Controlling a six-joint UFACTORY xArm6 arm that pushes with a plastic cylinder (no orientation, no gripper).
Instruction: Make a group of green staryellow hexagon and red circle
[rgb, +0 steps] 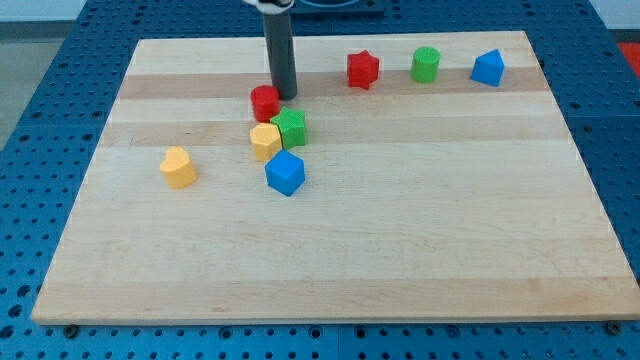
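Board: wooden table top (400, 250), pale planks, filling most of the frame over a blue perforated base (30, 120).
Rod: dark, straight, upright, entering from the top centre of the frame.
My tip (287, 96): a plain rod end with no jaws to spread or press, holding nothing; it sits just right of the red circle, touching or nearly so.
Red circle (265, 102): upper centre-left, just above the yellow hexagon.
Green star (292, 128): directly below my tip, touching the yellow hexagon on its left.
Yellow hexagon (265, 141): below the red circle; the three form a tight cluster.
Blue cube (285, 173): just below the cluster.
Yellow heart (178, 167): left of the cluster, apart.
Red star (363, 69): upper right.
Green cylinder (426, 64): right of the red star.
Blue triangular block (488, 68): far upper right.
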